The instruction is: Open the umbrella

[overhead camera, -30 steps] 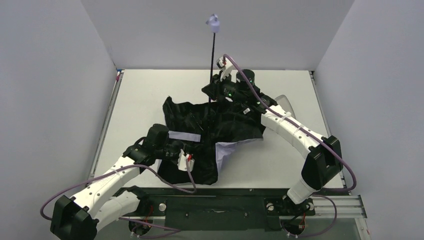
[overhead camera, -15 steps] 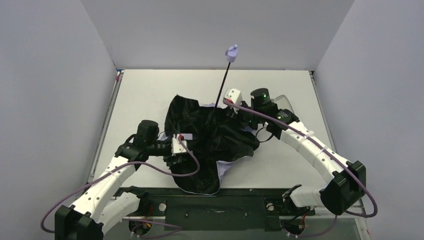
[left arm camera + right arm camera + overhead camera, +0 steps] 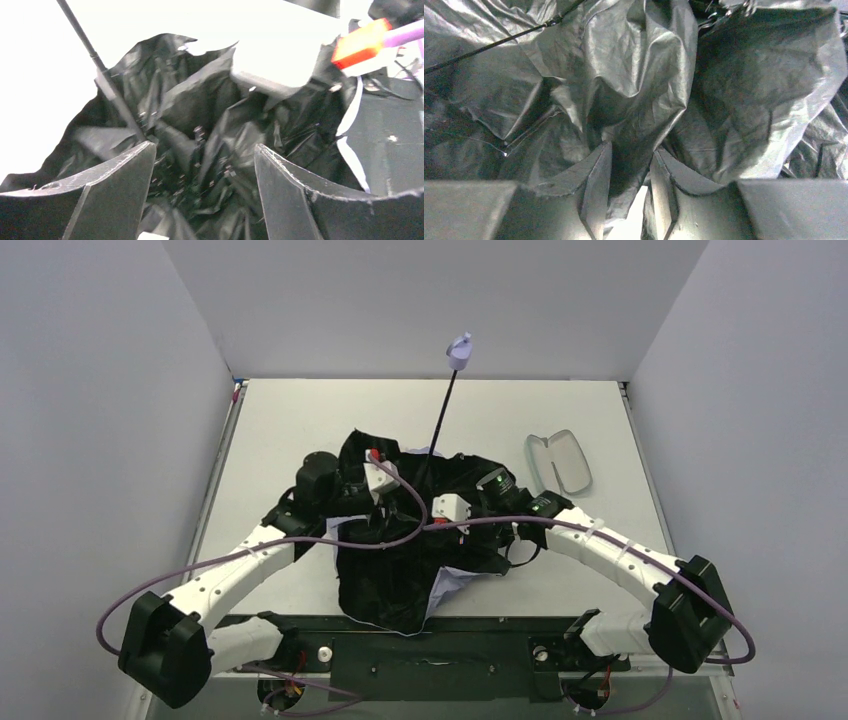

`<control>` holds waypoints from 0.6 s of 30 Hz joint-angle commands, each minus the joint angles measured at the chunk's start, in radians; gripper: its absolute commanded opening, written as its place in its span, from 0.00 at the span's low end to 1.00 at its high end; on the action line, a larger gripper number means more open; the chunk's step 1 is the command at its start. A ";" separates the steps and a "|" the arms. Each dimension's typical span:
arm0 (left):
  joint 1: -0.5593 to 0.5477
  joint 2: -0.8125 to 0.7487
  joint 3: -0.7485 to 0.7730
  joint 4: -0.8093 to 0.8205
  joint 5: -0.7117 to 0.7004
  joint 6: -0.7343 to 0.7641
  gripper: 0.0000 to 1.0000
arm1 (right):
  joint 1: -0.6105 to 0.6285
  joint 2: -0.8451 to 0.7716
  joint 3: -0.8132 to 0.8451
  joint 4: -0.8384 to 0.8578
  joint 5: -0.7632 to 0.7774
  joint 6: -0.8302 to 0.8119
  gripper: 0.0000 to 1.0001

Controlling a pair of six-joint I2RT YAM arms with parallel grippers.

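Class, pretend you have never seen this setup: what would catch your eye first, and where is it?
A crumpled black and pale lavender fabric umbrella sprawls mid-table, its thin black shaft slanting up to a small lavender knob. The left gripper and right gripper are both down in its folds; a pale grey oblong case lies far right.

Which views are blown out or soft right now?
Left wrist: table clipped to pure white, the right arm's white camera box overexposed and blurred. Right wrist: black umbrella fabric reads glossy grey, but sharp. Top external: even light, sharp.
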 commanded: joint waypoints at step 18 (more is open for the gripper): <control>-0.129 -0.135 -0.278 -0.125 -0.133 0.231 0.00 | -0.247 -0.075 0.129 0.256 -0.116 0.493 0.59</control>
